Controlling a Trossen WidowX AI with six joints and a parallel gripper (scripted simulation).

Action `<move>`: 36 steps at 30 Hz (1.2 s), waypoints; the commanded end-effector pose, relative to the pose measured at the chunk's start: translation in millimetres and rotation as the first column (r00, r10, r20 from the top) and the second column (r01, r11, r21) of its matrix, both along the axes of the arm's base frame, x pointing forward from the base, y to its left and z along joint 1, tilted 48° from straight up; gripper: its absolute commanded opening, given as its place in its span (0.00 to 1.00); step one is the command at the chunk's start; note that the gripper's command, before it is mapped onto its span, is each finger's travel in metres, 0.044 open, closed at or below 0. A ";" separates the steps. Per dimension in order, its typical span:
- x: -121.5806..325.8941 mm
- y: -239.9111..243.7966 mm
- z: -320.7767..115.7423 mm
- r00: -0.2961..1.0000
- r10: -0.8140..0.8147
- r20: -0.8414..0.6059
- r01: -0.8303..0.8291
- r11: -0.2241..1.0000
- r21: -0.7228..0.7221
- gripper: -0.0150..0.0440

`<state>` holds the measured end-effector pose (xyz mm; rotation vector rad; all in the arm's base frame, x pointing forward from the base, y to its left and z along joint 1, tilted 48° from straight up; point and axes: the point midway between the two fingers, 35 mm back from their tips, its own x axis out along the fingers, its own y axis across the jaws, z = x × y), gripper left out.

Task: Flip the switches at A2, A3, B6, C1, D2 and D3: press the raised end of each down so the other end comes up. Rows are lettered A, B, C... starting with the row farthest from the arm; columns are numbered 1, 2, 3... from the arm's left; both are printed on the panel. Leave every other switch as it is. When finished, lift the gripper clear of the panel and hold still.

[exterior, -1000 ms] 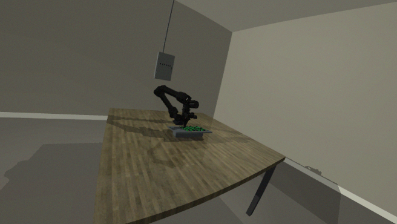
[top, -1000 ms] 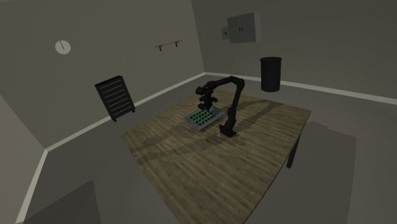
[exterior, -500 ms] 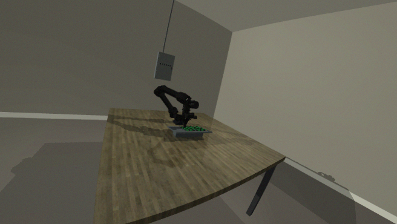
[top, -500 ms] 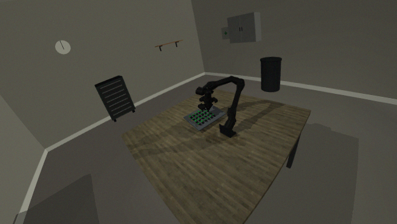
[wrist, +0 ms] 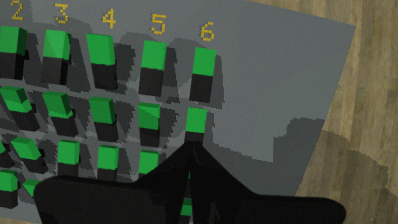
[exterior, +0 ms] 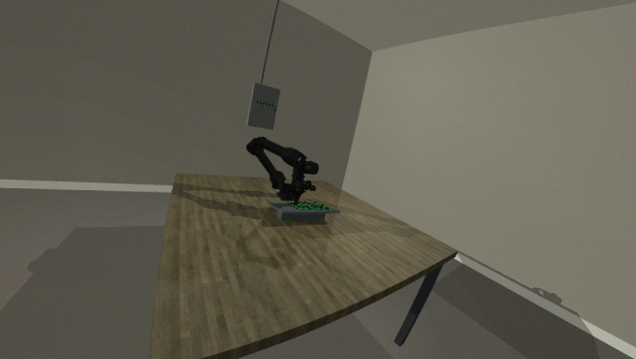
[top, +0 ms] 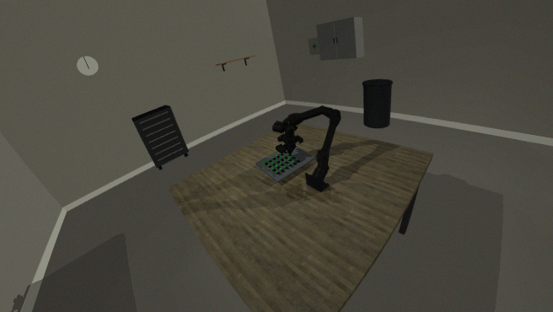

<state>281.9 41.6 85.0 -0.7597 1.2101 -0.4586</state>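
The grey switch panel [top: 307, 157] [exterior: 302, 216] [wrist: 280, 90] lies on the table with rows of green and black rocker switches. My gripper [top: 291, 154] [exterior: 296, 202] [wrist: 191, 147] is shut and empty, pointing down close over the panel's column 6 side. In the wrist view its tips overlap the near black end of switch B6 [wrist: 196, 120]; whether they touch it is unclear. Switch A2 [wrist: 12, 41] and switch A3 [wrist: 56, 45] show at the upper left. Column 1 is partly out of the wrist view. D2 and D3 are partly hidden or cut off, and tilts are hard to read.
Switch A6 [wrist: 204, 75] stands just beyond B6, and switch B5 [wrist: 149, 117] is beside it on the left. The fingers hide parts of the near rows. The wooden table [top: 270, 223] [exterior: 218, 272] carries the panel and the arm's base.
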 end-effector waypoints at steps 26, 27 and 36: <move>0.8 -3.6 -2.4 1.000 0.003 -0.002 -0.003 1.000 -0.006 0.25; 0.9 -3.7 -2.5 1.000 0.003 -0.002 -0.003 1.000 -0.006 0.25; 1.2 -4.6 -3.2 1.000 0.003 -0.002 -0.003 1.000 -0.006 0.25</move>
